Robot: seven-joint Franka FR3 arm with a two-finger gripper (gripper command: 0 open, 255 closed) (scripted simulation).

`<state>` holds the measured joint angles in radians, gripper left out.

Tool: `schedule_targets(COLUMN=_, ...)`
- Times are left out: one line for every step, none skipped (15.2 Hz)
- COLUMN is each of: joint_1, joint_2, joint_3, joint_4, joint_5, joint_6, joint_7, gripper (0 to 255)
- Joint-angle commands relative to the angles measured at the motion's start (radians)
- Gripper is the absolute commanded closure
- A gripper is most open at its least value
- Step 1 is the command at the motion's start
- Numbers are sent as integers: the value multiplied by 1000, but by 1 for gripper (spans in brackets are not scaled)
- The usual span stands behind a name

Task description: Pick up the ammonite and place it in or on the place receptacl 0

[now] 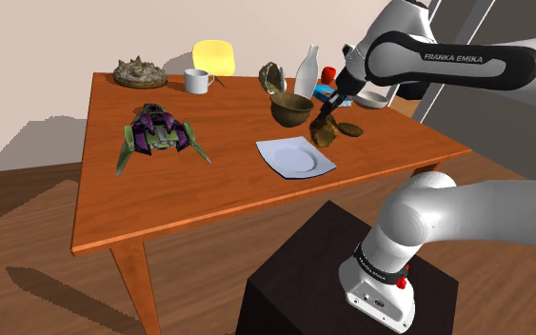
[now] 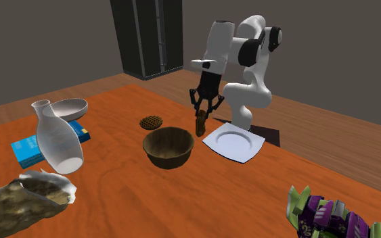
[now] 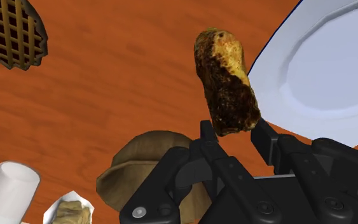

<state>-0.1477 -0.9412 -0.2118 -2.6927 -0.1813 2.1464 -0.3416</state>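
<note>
The ammonite (image 1: 326, 134) (image 2: 200, 122) (image 3: 227, 79) is a brown and tan elongated lump. My black gripper (image 1: 327, 118) (image 2: 205, 110) (image 3: 234, 132) is shut on its upper end, and it hangs down from the fingers just over the wooden table (image 1: 161, 209). It is between a brown bowl (image 2: 169, 146) and a white square plate (image 1: 296, 157) (image 2: 235, 143) (image 3: 336, 70). In the wrist view the ammonite's far end lies right beside the plate's rim, over bare wood.
The brown bowl (image 1: 291, 109) (image 3: 147, 167) and a round waffle (image 1: 351, 128) (image 2: 151, 123) (image 3: 12, 32) lie close by. Further off stand a white vase (image 1: 308, 71) (image 2: 57, 138), a blue book (image 2: 30, 149), a white bowl (image 1: 375, 99), a mug (image 1: 198, 81) and a green-purple toy ship (image 1: 161, 133).
</note>
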Motion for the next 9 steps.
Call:
schedule_targets(joint_1=3, joint_2=1, joint_3=5, joint_4=26, joint_5=5, joint_6=-25, joint_7=1, gripper=255)
schedule_targets(joint_1=5, joint_2=2, joint_3=7, joint_4=40, joint_5=7, joint_6=-38, joint_7=0, gripper=255)
schedule_targets(joint_1=6, joint_2=3, joint_3=9, joint_4=53, joint_5=9, joint_6=-51, joint_7=0, gripper=255)
schedule_targets(joint_1=7, joint_2=4, joint_3=10, joint_4=67, joint_5=11, joint_6=-63, joint_7=0, gripper=255)
schedule_targets(joint_1=9, joint_2=6, joint_3=12, joint_4=82, joint_5=13, joint_6=-76, joint_7=0, gripper=255)
schedule_targets(joint_1=10, joint_2=7, joint_3=14, joint_4=96, joint_5=15, joint_6=-88, joint_7=-1, gripper=255)
schedule_targets(joint_1=11, joint_2=9, joint_3=16, joint_4=110, joint_5=17, joint_6=-101, joint_7=-1, gripper=255)
schedule_targets(joint_1=12, joint_2=12, joint_3=17, joint_4=125, joint_5=18, joint_6=-113, joint_7=-1, gripper=255)
schedule_targets(joint_1=14, joint_2=14, joint_3=19, joint_4=140, joint_5=20, joint_6=-125, joint_7=-1, gripper=255)
